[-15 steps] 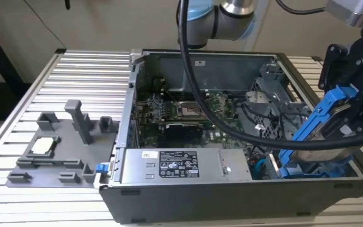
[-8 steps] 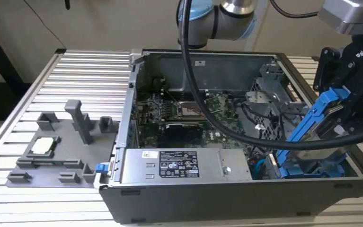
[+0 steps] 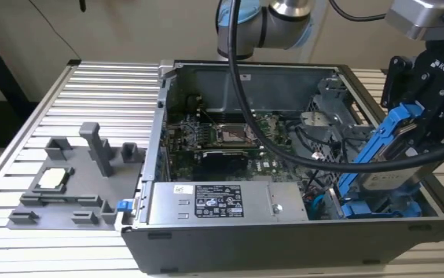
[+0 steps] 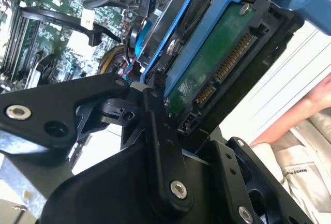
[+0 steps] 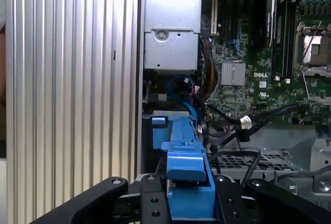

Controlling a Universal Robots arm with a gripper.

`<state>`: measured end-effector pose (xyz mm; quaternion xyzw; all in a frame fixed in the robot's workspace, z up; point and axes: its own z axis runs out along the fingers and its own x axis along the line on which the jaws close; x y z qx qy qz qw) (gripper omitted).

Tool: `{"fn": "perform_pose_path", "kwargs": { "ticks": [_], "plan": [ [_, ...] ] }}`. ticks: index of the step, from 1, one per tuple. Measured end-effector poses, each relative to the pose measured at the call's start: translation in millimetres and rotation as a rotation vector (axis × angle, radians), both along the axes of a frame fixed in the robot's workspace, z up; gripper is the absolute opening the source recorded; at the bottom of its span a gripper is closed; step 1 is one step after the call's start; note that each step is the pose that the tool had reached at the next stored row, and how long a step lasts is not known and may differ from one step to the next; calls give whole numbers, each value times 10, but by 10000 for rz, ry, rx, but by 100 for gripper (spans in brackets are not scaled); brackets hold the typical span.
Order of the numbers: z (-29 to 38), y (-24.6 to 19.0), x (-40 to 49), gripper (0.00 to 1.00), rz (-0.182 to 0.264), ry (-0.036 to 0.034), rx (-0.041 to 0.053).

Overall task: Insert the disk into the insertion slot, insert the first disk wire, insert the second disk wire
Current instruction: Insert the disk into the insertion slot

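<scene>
Fingers (image 5: 153, 199) of the gripper (image 5: 189, 195) were part open, holding the disk (image 3: 381, 152), by its blue carrier (image 5: 187, 164). It hung tilted, lower end near the insertion slot (image 3: 385, 202) in the computer case (image 3: 230, 243). At that slant it could likely jam on the rails (image 3: 353, 209) or snag loose black cables (image 5: 258, 116).

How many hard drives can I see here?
1. The disk, in its blue carrier, hangs tilted in the gripper over the open case, at the exterior view's right. More may be hidden inside the case.
</scene>
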<state>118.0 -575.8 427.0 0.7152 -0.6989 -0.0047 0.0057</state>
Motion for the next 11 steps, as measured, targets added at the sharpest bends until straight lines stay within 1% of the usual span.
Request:
{"fn": "perform_pose_path", "kwargs": {
  "ticks": [5,11],
  "plan": [
    [-52,2,5,33,0,0,-3],
    [-93,13,18,33,0,0,-1]
  ]
}}
